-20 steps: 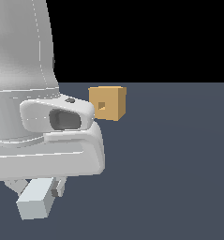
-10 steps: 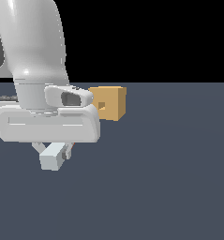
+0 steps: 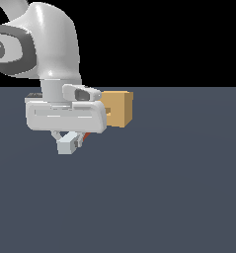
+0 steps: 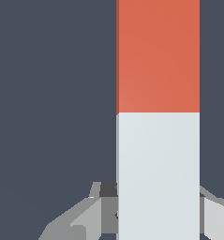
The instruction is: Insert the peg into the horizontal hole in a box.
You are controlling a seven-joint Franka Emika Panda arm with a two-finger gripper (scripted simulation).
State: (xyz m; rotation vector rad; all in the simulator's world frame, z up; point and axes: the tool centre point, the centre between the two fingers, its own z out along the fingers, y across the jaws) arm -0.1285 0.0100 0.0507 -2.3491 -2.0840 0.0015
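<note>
Gripper [image 3: 72, 141]: low over the surface [image 3: 164, 197], fingers [image 4: 216, 218] flanking the peg [image 4: 158, 56]; contact unclear.
Peg: orange-red and white halves.
Box [image 3: 118, 109]: behind gripper, partly hidden.

I can read no text, label, brand, number or sign anywhere in my two views, not on the arm, the box, the peg or the floor.

A glossy white, rounded arm with grey joint caps ends in a boxy white hand [image 3: 72, 143].
</note>
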